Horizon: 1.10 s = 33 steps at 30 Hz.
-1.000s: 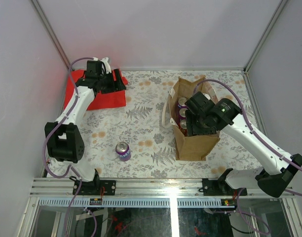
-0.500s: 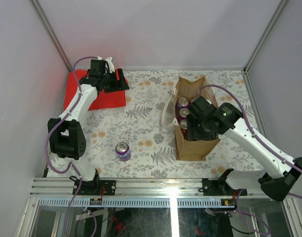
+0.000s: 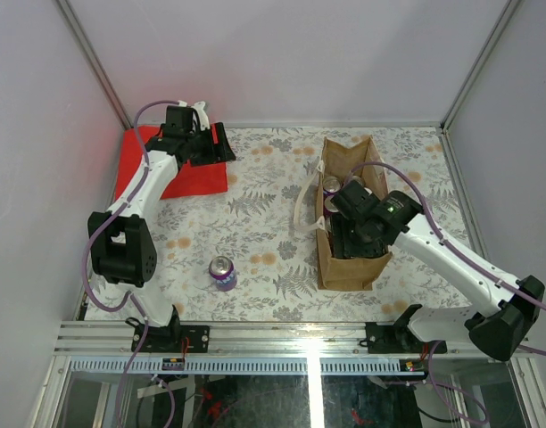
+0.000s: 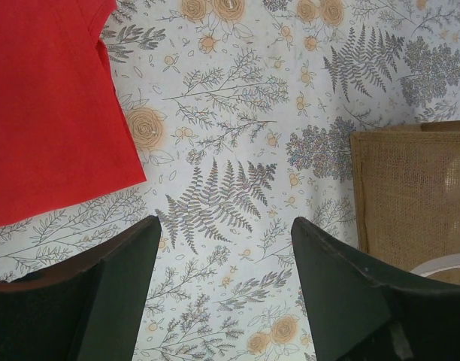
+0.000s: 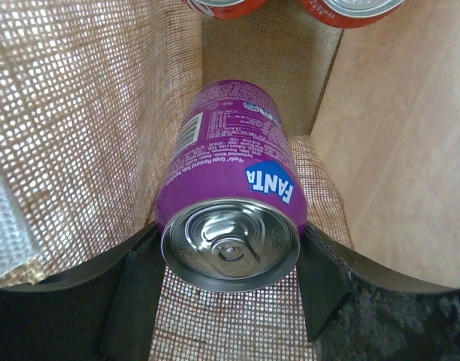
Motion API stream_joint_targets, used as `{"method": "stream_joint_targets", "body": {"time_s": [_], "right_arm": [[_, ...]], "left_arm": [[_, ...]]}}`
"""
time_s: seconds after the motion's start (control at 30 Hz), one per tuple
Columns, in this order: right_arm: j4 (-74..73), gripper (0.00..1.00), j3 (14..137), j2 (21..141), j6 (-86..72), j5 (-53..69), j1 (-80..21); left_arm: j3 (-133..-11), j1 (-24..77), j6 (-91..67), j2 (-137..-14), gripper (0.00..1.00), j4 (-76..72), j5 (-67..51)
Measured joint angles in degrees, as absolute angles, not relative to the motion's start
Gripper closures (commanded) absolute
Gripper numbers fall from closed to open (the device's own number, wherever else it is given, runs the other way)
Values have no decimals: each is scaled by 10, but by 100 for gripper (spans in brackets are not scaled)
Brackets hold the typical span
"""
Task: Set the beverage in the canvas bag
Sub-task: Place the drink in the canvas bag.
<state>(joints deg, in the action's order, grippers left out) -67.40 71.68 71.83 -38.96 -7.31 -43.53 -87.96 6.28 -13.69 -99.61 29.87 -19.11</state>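
A purple Fanta can, the beverage [image 5: 228, 177], is gripped on both sides by my right gripper [image 5: 228, 257], top end toward the camera. It hangs inside the canvas bag [image 5: 87, 113], between the woven wall and a board-like side. In the top view the right gripper [image 3: 346, 234] reaches down into the tan bag [image 3: 349, 267], which stands upright at centre right with cream handles. My left gripper [image 4: 224, 226] stands open and empty above the floral table cloth, far left at the back [image 3: 221, 143]; a corner of the bag [image 4: 410, 188] shows in its view.
A second purple can [image 3: 223, 272] stands upright on the table near the front left. A flat red cloth [image 3: 197, 178] lies at the back left. Red cans [image 5: 222, 6] sit deeper in the bag. Metal frame posts and walls enclose the table.
My right arm has swung left and lower, bringing the can deeper into the bag. The left gripper has shifted slightly toward the back right.
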Motion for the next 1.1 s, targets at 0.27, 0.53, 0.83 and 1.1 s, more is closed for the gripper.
{"method": "stream_joint_targets", "body": {"time_s": [0.27,0.53,0.83,1.1], "right_arm": [[-648,100,697,729,-379,-68,-434],[-655,100,701,770,-373,-89,-434],[-674,100,748,770,-376,-114,-434],[-667,100,722,763,-382,-99,-433]], "left_arm": [[-880,63,-137,-997,30,299,-191],[-882,63,-137,-1006,30,297,-191],[-892,64,-137,-1024,30,296,-192],[-903,71,-139,-1037,31,295,-195]]}}
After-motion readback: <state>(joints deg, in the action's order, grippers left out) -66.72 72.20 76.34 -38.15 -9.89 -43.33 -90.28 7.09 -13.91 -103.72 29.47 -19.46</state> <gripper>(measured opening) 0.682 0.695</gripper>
